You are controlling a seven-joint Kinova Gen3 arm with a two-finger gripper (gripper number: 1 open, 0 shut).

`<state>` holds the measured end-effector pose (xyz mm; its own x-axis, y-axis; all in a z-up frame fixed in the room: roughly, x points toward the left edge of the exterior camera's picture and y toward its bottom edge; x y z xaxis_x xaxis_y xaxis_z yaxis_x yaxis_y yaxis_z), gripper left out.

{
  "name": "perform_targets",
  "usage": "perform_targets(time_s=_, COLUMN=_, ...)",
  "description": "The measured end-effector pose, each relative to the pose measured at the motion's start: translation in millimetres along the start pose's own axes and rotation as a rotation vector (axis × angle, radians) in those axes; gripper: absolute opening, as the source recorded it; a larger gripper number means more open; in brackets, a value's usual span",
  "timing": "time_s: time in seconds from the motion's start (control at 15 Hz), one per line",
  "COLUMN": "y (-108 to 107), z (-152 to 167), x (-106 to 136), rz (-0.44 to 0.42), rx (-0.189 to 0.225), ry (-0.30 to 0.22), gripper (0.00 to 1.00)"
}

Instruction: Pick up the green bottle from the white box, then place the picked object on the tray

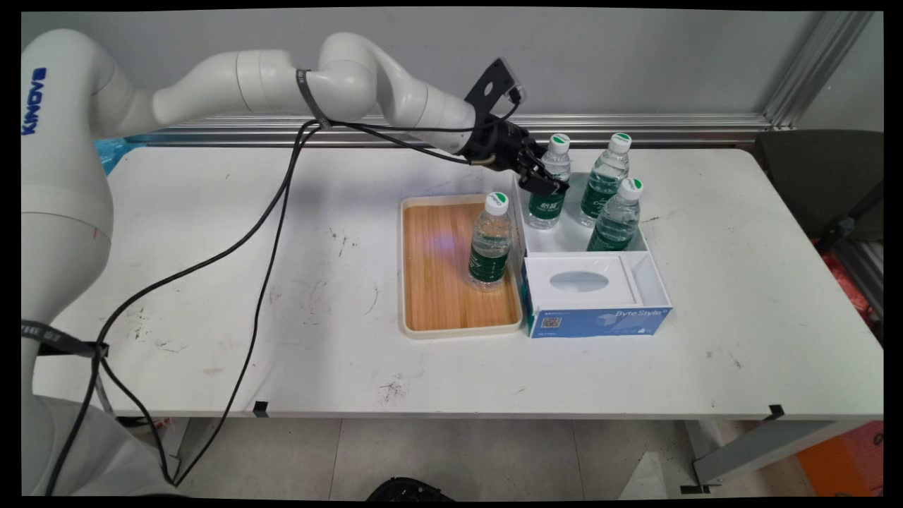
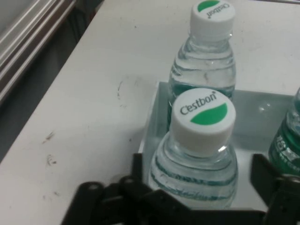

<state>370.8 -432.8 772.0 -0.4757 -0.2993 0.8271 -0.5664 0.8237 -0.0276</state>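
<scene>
Bottle (image 2: 197, 159) sits between spread jaws (two more bottles (image 1: 610, 194) crowd beside).

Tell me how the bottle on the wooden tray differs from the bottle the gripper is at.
The tray bottle stands alone on the wooden tray; the gripper's bottle stands in the white box with two others. The tray bottle is clear of the arm, while the gripper has an open finger on each side of the box bottle. Both are upright, capped white and green, with green labels.
</scene>
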Motion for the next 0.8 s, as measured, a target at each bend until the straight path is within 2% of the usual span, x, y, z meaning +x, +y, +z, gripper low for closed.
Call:
perform_targets(time_s=0.07, y=0.1, z=1.2, x=-0.5, rz=-0.001, rx=0.001, ry=0.002, gripper=0.00)
perform_targets(time_s=0.53, y=2.9, z=3.6, x=-0.5, rz=-0.008, rx=-0.003, ry=0.011, gripper=0.00)
perform_targets(time_s=0.8, y=1.4, z=-2.6, x=7.9, rz=-0.003, rx=0.003, ry=0.022, gripper=0.00)
